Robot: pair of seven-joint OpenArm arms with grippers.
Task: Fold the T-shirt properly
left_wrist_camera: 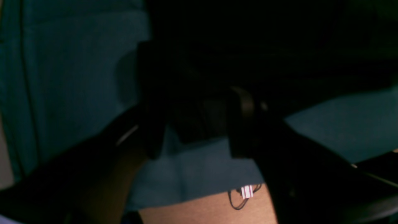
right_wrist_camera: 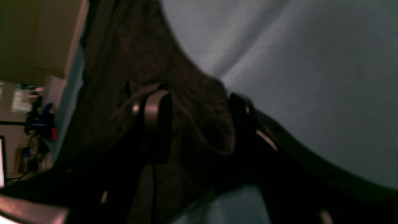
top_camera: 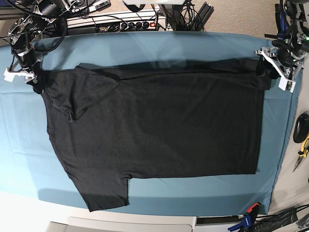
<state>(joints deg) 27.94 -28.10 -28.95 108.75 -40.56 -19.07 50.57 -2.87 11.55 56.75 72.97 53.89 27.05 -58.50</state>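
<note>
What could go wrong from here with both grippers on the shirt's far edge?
1. The right gripper is closing on only a small bunch of T-shirt near the collar; it may slip.
2. The left gripper is part open over just the hem corner, so uneven tension could skew the fold.
3. The far edge is already rolled over, so a crease may get locked in.

Robotics lab, power strip (top_camera: 116, 23) with cables, pliers (top_camera: 301, 153), clamps (top_camera: 247, 218)

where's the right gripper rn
In the base view the right gripper is at the far left, at the T-shirt's upper left corner; the right wrist view shows its jaws around black fabric.
</note>
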